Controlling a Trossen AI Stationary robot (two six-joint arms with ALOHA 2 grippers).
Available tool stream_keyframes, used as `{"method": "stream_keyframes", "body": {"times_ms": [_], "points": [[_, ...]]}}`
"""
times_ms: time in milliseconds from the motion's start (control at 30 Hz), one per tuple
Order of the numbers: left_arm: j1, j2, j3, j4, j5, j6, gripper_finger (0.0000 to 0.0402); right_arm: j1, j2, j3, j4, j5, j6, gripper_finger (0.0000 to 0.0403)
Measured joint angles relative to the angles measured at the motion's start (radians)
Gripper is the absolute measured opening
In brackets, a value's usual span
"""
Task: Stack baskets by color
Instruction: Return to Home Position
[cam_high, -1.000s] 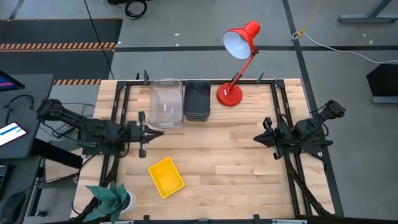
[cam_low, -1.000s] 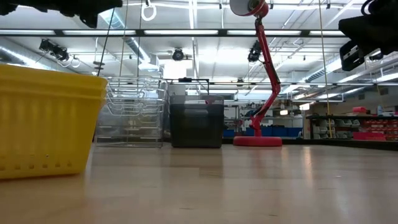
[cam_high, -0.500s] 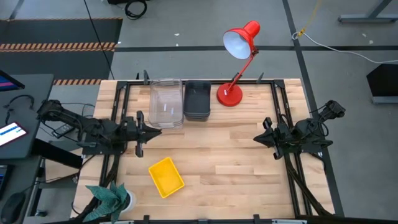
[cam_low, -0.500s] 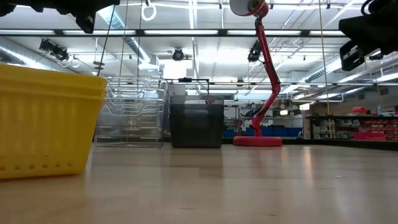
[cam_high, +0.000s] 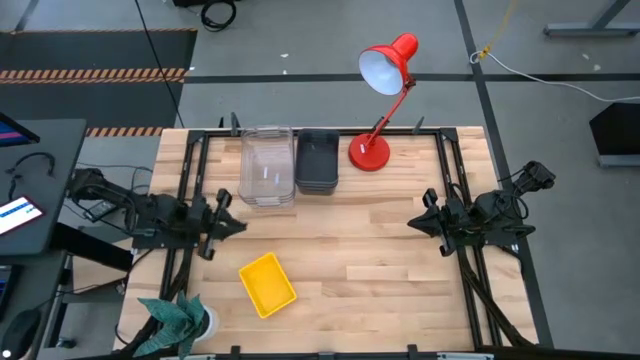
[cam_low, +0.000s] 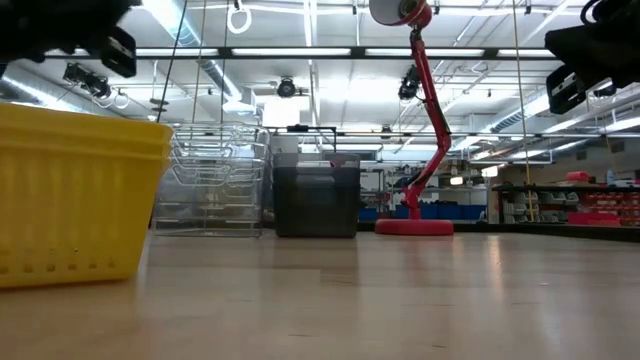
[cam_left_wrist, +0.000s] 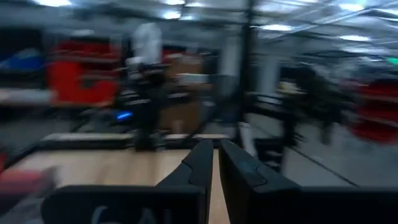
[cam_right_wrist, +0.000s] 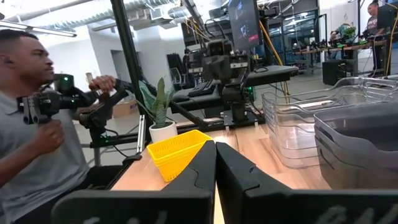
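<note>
A single yellow basket rests on its bottom on the table near the front left, and fills the low view's left side. Against the far edge stand a stack of clear baskets and, beside it, a stack of dark grey baskets. My left gripper hovers by the table's left side, between the yellow basket and the clear stack; its fingers are shut with nothing between them. At the right side my right gripper waits, shut and holding nothing.
A red desk lamp stands at the far edge just right of the grey stack, its head leaning out beyond the table. A potted plant sits at the front left corner. A person sits beyond the table's front edge. Bare wood lies mid-table.
My left gripper has drawn back toward the table's left edge and sunk lower, rolling a little as it went. The baskets and my right arm have kept still.
</note>
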Motion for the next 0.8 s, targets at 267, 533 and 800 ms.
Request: {"method": "stream_keyframes", "body": {"times_ms": [267, 533, 800], "points": [[0.002, -0.246, -0.083, -0.129, 0.229, 0.046, 0.0029, 0.000, 0.000, 0.000, 0.002, 0.000, 0.000, 0.0013], [-0.006, -0.321, -0.083, -0.296, 0.235, 0.031, 0.0026, 0.000, 0.000, 0.000, 0.002, 0.000, 0.000, 0.0012], [-0.029, -0.321, -0.083, -0.365, 0.233, 0.133, 0.0036, 0.000, 0.000, 0.000, 0.006, 0.000, 0.000, 0.0012]]}}
